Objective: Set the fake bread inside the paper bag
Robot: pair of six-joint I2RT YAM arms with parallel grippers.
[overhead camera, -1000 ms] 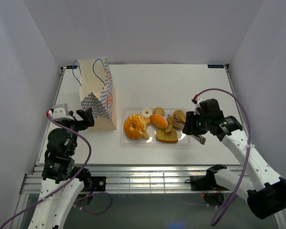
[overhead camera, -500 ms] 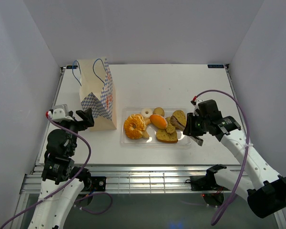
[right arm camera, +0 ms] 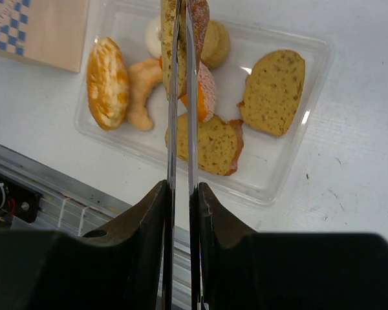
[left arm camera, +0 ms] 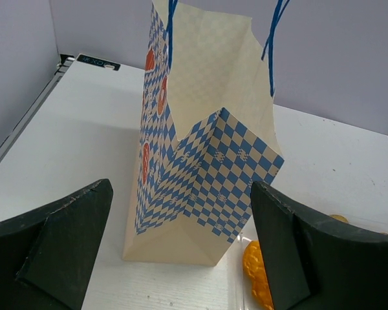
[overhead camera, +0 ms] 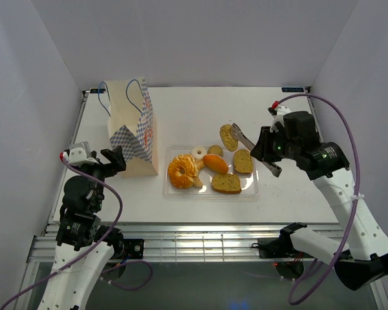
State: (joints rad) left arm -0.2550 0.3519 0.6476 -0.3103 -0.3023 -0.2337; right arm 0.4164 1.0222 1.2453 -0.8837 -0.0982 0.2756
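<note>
Fake bread [overhead camera: 182, 171]: we count seven pieces lying in one clear tray [overhead camera: 253, 192] on the surface [overhead camera: 200, 110]. Above it our right hand [overhead camera: 254, 153] clamps an eighth, a toast slice [overhead camera: 227, 137]. Our left hand [overhead camera: 116, 160] gapes beside one paper bag [overhead camera: 130, 123].

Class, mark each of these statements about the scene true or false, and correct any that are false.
1. The right gripper is shut on a toast slice, held clear of the tray. True.
2. The paper bag stands upright, to the left of the tray. True.
3. The left gripper is shut on one of the bag's handles. False: the left gripper is open and faces the paper bag.
4. The tray holds nothing. False: the twisted ring, the orange roll and other pieces lie in it.
</note>
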